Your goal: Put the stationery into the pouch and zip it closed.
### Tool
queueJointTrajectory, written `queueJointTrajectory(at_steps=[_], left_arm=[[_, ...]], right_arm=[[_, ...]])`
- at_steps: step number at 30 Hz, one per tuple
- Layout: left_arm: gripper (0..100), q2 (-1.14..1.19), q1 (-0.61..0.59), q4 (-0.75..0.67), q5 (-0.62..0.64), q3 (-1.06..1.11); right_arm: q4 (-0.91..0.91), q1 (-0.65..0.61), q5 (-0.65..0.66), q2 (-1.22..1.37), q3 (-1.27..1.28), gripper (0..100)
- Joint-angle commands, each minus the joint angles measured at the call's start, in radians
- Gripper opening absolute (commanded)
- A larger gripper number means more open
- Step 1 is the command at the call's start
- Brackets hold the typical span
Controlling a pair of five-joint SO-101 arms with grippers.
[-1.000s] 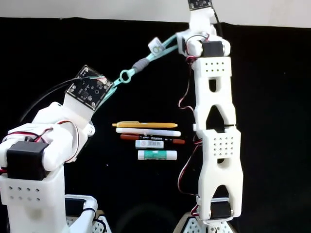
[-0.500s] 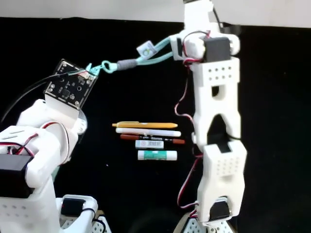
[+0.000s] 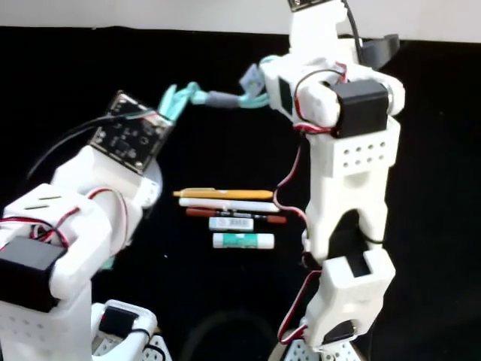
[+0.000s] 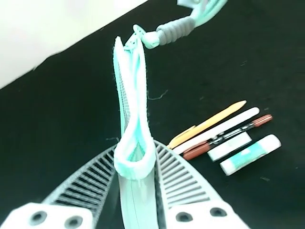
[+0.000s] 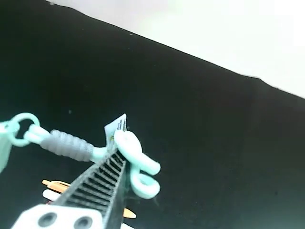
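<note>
Since a second ago the right arm has folded in on itself and swung its upper part over to the right, while the strap (image 3: 225, 98) between the two arms has gone from a long slant to a short, nearly level line. The left gripper (image 4: 136, 153) is clamped on the mint pouch (image 4: 131, 119), which stands edge-on between its jaws and is held up off the black table (image 3: 436, 188). From the pouch's far end a ring leads into the grey-wrapped cord (image 5: 66, 143) of the strap. The right gripper (image 5: 123, 164) is open, with the mint loop (image 5: 138, 168) at the strap's other end only hanging at the tip of one finger, just beside a small white tag (image 5: 116, 126). I cannot tell from where I stand whether the zip is open or shut.

All the stationery lies on the table between the arms, in a tight row: yellow pen (image 3: 225, 194), white pen (image 3: 229, 204), brown pen (image 3: 237, 215), a short white labelled bar (image 3: 231, 223), then a white-and-green tube (image 3: 243, 240) nearest the arm bases, set just apart from the rest
</note>
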Motion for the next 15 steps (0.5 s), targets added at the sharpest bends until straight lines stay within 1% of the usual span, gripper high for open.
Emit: queueJointTrajectory(at_steps=[1, 7, 11, 15], left_arm=[[1, -0.004, 0.097, -0.037, 0.014, -0.039], [1, -0.004, 0.298, -0.034, 0.015, -0.039], [1, -0.004, 0.36, -0.02, 0.035, -0.054], [1, -0.004, 0.415, 0.04, 0.057, -0.17]], right_arm=[[0.012, 0.068, -0.005, -0.048, 0.044, 63.7], [0.012, 0.119, -0.008, -0.048, 0.194, 63.7], [0.012, 0.12, -0.009, -0.048, 0.249, 63.7], [0.012, 0.12, -0.009, -0.048, 0.257, 63.7]])
